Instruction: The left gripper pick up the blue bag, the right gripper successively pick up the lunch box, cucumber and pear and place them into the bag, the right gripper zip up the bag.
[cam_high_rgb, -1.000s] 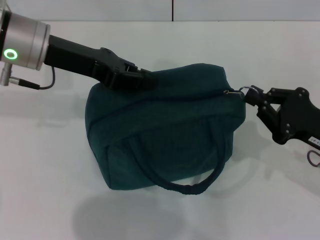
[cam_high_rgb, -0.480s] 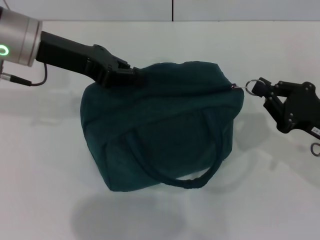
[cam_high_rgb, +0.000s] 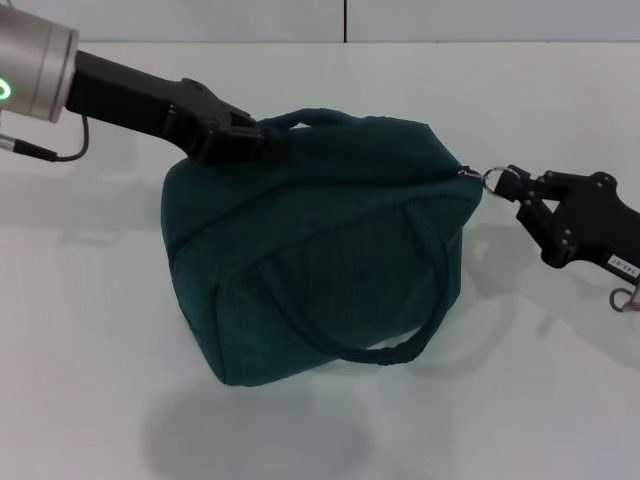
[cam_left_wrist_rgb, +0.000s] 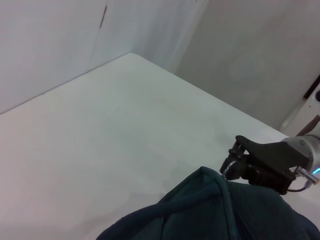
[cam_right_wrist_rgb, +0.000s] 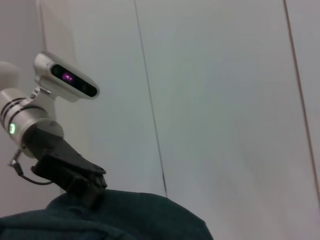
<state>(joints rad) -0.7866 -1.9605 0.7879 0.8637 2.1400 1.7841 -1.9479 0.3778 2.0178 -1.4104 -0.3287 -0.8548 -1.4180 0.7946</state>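
The blue bag (cam_high_rgb: 320, 260) stands zipped closed in the middle of the white table, one handle (cam_high_rgb: 400, 345) hanging down its front. My left gripper (cam_high_rgb: 245, 142) is shut on the bag's top left, where the other handle arches up. It also shows as the left gripper (cam_right_wrist_rgb: 90, 192) above the bag (cam_right_wrist_rgb: 125, 220). At the bag's right end my right gripper (cam_high_rgb: 510, 186) is shut on the metal ring pull (cam_high_rgb: 492, 178) of the zipper. The left wrist view shows the right gripper (cam_left_wrist_rgb: 235, 165) at the bag's (cam_left_wrist_rgb: 215, 215) corner. The lunch box, cucumber and pear are out of view.
The white table (cam_high_rgb: 90, 330) stretches around the bag, with a pale wall (cam_high_rgb: 450, 20) behind it. A table corner (cam_left_wrist_rgb: 131, 54) shows far off in the left wrist view.
The ring pull was drawn right to the bag's end, then my right gripper eased back slightly. My left gripper shifted left and the far handle now arches above the bag.
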